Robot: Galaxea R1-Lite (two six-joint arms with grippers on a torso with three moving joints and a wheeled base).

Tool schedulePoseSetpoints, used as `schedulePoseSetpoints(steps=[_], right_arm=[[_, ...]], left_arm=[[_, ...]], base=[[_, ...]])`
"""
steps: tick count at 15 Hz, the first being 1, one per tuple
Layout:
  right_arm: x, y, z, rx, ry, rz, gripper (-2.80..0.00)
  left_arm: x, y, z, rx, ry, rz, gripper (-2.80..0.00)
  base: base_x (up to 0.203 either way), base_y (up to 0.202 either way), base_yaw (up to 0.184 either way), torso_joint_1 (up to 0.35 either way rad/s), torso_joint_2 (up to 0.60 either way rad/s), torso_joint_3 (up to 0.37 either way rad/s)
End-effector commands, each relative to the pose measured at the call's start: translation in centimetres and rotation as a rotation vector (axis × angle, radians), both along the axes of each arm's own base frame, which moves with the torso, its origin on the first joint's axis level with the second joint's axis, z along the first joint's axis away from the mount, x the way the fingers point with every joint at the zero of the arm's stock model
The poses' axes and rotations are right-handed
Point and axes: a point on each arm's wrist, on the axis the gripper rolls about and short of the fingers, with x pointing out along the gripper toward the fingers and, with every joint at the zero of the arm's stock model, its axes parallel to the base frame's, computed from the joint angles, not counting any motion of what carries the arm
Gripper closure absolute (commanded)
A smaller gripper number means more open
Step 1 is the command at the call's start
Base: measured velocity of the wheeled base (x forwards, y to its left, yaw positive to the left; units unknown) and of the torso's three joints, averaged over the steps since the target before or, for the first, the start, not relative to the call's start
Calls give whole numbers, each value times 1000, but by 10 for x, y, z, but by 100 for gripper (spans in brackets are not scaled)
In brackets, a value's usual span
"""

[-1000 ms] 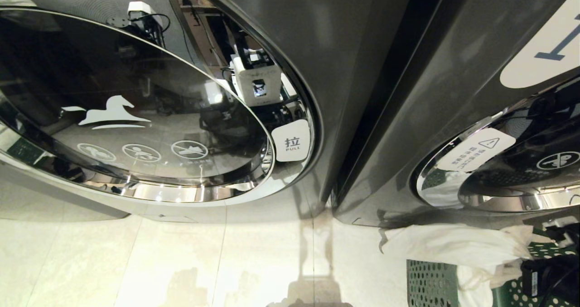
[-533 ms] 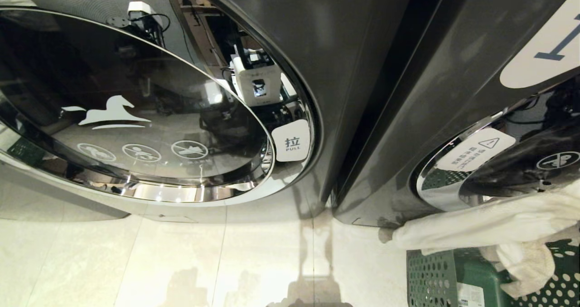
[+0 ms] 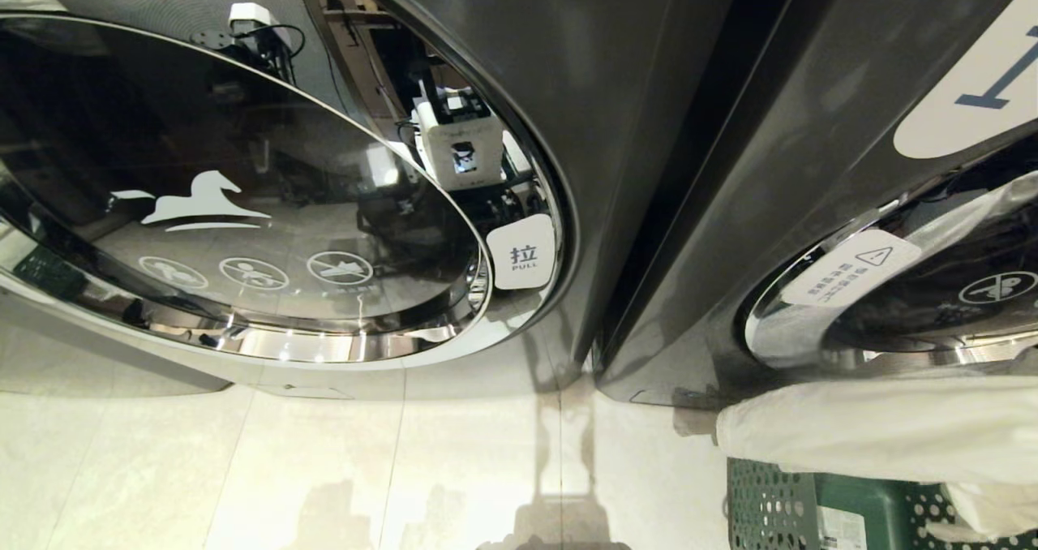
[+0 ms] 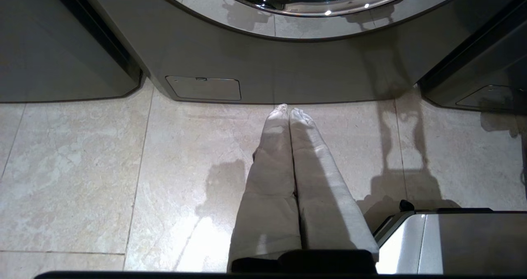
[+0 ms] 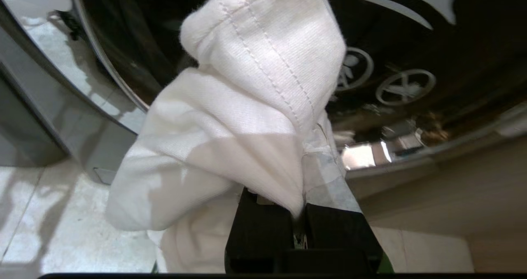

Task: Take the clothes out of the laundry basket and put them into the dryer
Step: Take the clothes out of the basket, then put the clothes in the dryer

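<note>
cloth white, knitted, stitched hem; soft, light, limp, drapes freely. judged non-fragile, likely to trail and snag on door rim. right gripper shut on bunched fold, cloth hanging before dryer door, over green basket. bunched-fold hold judged adequate. left gripper closed, empty, parked above floor.

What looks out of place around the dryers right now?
Nothing stands out. The white cloth is pinched in the right tool, above the green basket. Both visible dryer doors look shut, so loading isn't possible yet.
</note>
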Motion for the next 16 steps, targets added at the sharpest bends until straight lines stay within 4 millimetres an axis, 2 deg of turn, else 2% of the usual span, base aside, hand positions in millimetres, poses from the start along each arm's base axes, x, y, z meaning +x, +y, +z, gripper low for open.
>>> schedulePoseSetpoints(steps=[1, 2, 4, 7, 9, 11, 14, 16], right_arm=[[-16, 4, 3, 9, -92, -81, 0], [-17, 3, -2, 38, -79, -114, 0], [-27, 5, -27, 72, -3, -111, 0], [-34, 6, -68, 175, 289, -91, 0], [-35, 8, -76, 244, 360, 20, 0], [-37, 10, -87, 209, 475, 63, 0], [-38, 10, -87, 183, 482, 95, 0], [-38, 10, -87, 174, 485, 201, 0]], left_arm=[[0, 0, 0, 0, -1, 0, 0], [0, 0, 0, -2, 0, 0, 0], [0, 0, 0, 0, 0, 0, 0], [0, 0, 0, 0, 0, 0, 0], [0, 0, 0, 0, 0, 0, 0], [0, 0, 0, 0, 0, 0, 0], [0, 0, 0, 0, 0, 0, 0], [0, 0, 0, 0, 0, 0, 0]], base=[[0, 0, 0, 0, 0, 0], [0, 0, 0, 0, 0, 0], [0, 0, 0, 0, 0, 0], [0, 0, 0, 0, 0, 0], [0, 0, 0, 0, 0, 0], [0, 0, 0, 0, 0, 0], [0, 0, 0, 0, 0, 0], [0, 0, 0, 0, 0, 0]])
